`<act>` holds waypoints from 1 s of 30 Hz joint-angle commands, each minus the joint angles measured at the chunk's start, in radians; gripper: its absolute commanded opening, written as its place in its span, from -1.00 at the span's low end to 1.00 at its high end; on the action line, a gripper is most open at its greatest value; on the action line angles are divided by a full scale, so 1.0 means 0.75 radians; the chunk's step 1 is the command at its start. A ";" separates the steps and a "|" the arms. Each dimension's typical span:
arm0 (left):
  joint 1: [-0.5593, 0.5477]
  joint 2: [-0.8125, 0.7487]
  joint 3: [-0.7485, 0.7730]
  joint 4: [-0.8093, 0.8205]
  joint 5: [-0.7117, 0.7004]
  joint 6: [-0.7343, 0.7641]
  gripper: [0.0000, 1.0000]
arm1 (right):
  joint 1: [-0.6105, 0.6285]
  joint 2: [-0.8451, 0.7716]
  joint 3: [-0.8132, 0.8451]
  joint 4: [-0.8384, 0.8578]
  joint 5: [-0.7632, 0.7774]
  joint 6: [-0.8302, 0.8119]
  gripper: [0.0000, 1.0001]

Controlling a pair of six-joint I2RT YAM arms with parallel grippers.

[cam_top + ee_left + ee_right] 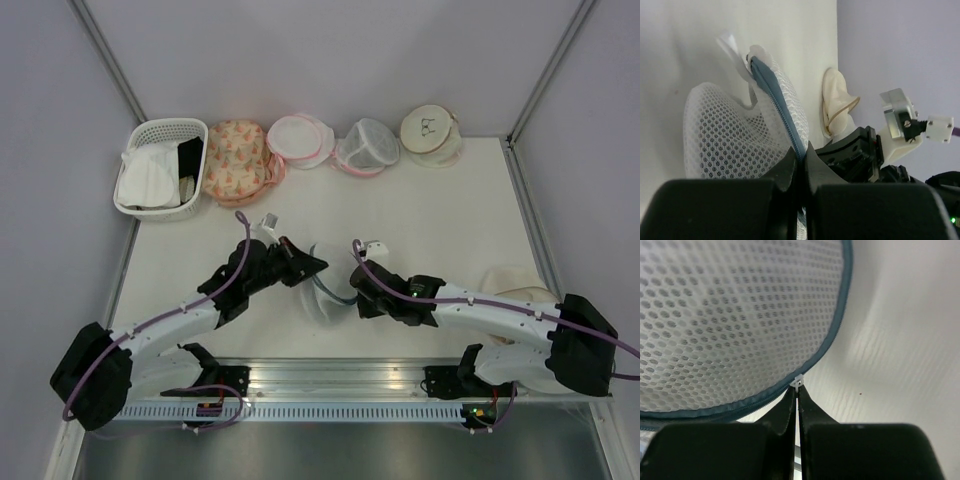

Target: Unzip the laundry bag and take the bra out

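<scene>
At centre frame of the overhead view, the round mesh laundry bag (328,288) is held between two arms over the white desk (440,215). On the left, the left gripper (800,159) has its fingers pinched tight on the bag's grey-blue zipper rim (777,107), apparently anchoring it so the zip has something to pull against. On the right, the right gripper (797,391) is closed on the small white zipper pull (797,382), placed to draw it along the rim. The bra cannot be made out through the mesh; unzipping appears barely under way.
</scene>
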 commanded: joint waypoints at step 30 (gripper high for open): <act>0.011 -0.249 0.044 -0.405 -0.008 -0.128 0.99 | 0.000 -0.015 -0.049 0.657 -0.589 -0.039 -0.99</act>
